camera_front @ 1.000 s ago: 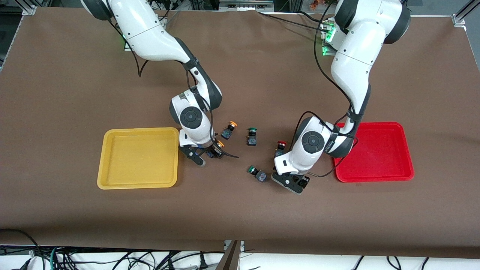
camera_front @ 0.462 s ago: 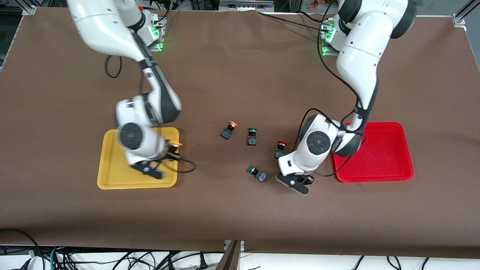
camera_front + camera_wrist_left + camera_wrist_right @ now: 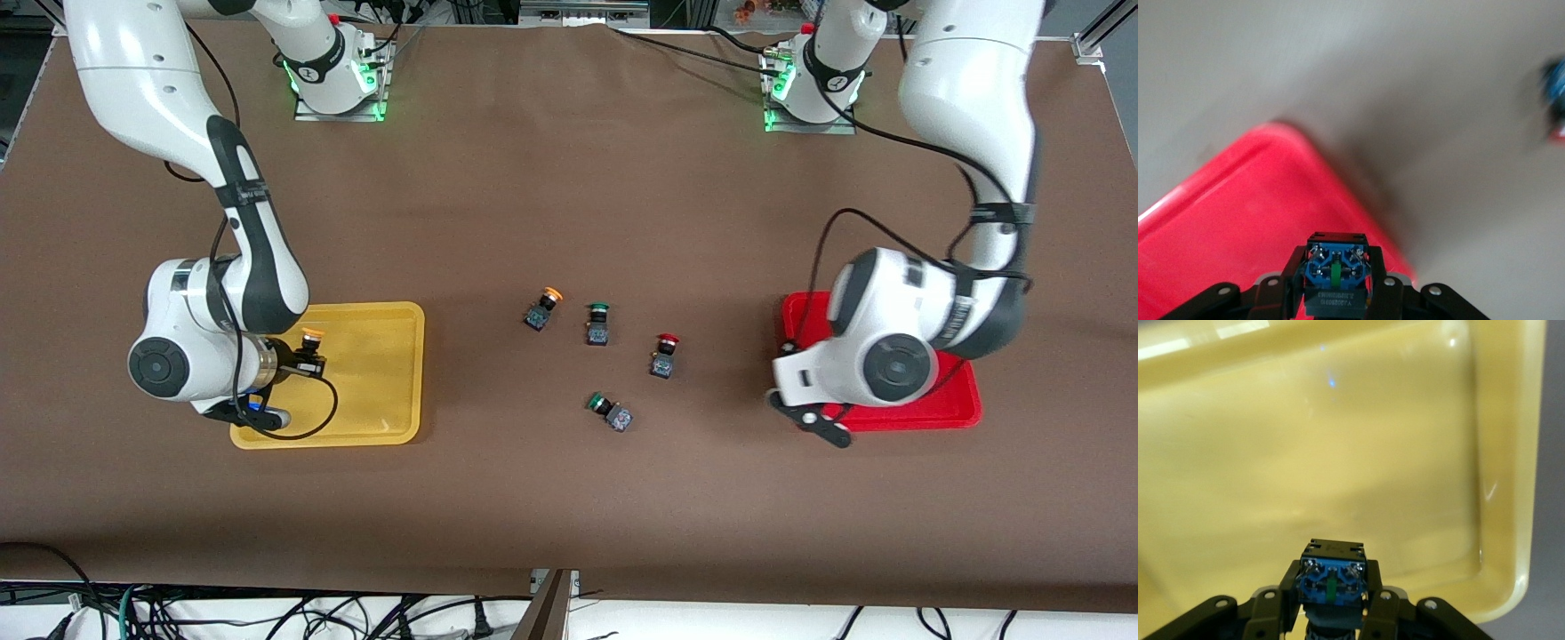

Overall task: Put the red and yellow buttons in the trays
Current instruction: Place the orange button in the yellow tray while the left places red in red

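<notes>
Yellow tray (image 3: pixel 391 427), frame lower left: right end effector (image 3: pixel 298 369) above it clamps yellow-capped button (image 3: pixel 310 336); left end effector (image 3: pixel 1335 293) grips button (image 3: pixel 1335 263) over red tray (image 3: pixel 965 411) edge; next: lower, release

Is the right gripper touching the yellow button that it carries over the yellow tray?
Touching. In the right wrist view the right gripper has a finger pressed against each side of the yellow button above the yellow tray.

We see the right gripper (image 3: pixel 298 366) over the yellow tray (image 3: pixel 382 391), clamping a yellow-capped button (image 3: pixel 310 336). The left gripper (image 3: pixel 813 425) hangs over the red tray (image 3: pixel 956 404) corner. Four buttons lie between the trays.
</notes>
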`<move>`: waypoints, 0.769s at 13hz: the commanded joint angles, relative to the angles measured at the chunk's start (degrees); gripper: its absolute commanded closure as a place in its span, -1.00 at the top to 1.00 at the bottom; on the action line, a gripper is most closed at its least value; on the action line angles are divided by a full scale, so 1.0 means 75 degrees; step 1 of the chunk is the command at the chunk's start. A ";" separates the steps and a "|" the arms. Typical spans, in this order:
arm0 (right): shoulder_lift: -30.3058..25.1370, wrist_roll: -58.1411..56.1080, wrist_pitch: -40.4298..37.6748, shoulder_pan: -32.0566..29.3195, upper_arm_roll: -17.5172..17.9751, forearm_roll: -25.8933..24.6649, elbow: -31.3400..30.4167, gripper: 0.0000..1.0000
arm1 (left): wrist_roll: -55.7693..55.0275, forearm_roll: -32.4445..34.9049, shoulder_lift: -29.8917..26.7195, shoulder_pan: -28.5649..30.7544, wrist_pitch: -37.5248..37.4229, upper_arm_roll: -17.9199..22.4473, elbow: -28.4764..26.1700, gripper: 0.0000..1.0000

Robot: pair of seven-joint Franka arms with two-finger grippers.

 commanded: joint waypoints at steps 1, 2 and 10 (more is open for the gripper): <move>0.0178 -0.0156 0.0058 -0.0104 0.0058 0.0013 -0.0101 -1.00 | 0.0719 0.0106 -0.0298 0.0685 0.1099 -0.0148 -0.1533 -0.86; 0.0190 -0.0215 0.0070 -0.0151 0.0058 0.0036 -0.0055 0.14 | 0.0720 0.0095 -0.0660 0.0663 0.1999 -0.0148 -0.2375 -0.86; 0.0201 0.4172 0.0451 0.1802 0.0703 0.0164 0.0754 1.00 | -0.2002 -0.0210 -0.1309 0.0523 0.2606 -0.1129 -0.2573 1.00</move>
